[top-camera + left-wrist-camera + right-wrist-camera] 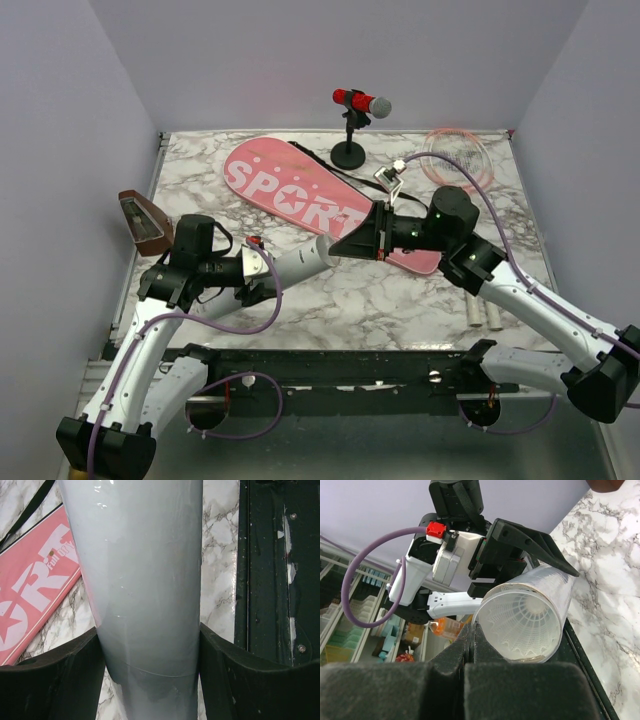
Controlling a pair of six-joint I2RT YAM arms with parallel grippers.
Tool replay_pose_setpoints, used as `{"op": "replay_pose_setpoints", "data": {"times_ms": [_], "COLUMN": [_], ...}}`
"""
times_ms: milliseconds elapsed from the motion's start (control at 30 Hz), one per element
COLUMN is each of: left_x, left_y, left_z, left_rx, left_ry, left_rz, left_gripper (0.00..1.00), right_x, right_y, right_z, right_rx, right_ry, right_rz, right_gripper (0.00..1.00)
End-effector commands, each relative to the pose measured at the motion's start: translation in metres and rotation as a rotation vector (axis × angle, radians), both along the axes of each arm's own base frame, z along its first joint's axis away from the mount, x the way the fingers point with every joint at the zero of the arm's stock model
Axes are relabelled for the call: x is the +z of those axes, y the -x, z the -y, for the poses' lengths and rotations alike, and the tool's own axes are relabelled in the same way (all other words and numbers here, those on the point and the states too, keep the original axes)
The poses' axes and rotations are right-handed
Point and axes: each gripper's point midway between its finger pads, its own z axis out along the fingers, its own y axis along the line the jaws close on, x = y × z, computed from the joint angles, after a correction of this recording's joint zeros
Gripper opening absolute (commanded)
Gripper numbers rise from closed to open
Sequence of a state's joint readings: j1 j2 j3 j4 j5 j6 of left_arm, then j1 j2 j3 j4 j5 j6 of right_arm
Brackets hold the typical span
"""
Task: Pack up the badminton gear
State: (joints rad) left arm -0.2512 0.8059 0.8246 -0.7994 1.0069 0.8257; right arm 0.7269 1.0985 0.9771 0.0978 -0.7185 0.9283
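Note:
My left gripper [270, 265] [149, 635] is shut on the long white tube [305, 256] [145, 580], one jaw on each side, holding it tilted above the table and pointing up to the right. The tube's open end [550, 585] faces my right gripper [345, 243] [472, 630], and a white shuttlecock shows inside. That gripper is shut, its tips against the tube's rim, with nothing visible between them. The pink "SPORT" bag [290, 190] [30, 595] lies diagonally behind the tube. Two pink rackets [457, 155] lie at the back right, white handles [480, 315] toward the front.
A red microphone on a black stand [360, 102] stands at the back centre. A brown wedge-shaped box [140, 220] sits at the left edge. The bag's black strap [310, 155] trails behind it. A black rail [265, 570] runs along the marble table's [400, 300] front edge.

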Motion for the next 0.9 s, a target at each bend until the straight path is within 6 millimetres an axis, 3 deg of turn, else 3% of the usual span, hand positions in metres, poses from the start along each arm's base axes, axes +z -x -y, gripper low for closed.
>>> {"op": "replay_pose_setpoints", "data": {"times_ms": [0, 333, 700, 867], "left_x": [0.023, 0.025, 0.024, 0.025], "left_y": [0.003, 0.003, 0.005, 0.006], "left_z": [0.006, 0.006, 0.005, 0.005], "left_rx": [-0.048, -0.051, -0.06, -0.067], "left_ry": [0.051, 0.049, 0.044, 0.045], "left_rz": [0.074, 0.083, 0.095, 0.1], "left_gripper": [0.37, 0.37, 0.37, 0.37], "right_x": [-0.001, -0.007, -0.013, -0.012], "right_y": [0.007, 0.012, 0.015, 0.016], "right_z": [-0.003, -0.009, -0.013, -0.013], "right_rx": [0.042, 0.081, 0.096, 0.096], "right_ry": [-0.031, -0.035, -0.034, -0.043], "right_rz": [-0.008, -0.037, -0.051, -0.051], "right_gripper": [0.01, 0.01, 0.26, 0.32]}}
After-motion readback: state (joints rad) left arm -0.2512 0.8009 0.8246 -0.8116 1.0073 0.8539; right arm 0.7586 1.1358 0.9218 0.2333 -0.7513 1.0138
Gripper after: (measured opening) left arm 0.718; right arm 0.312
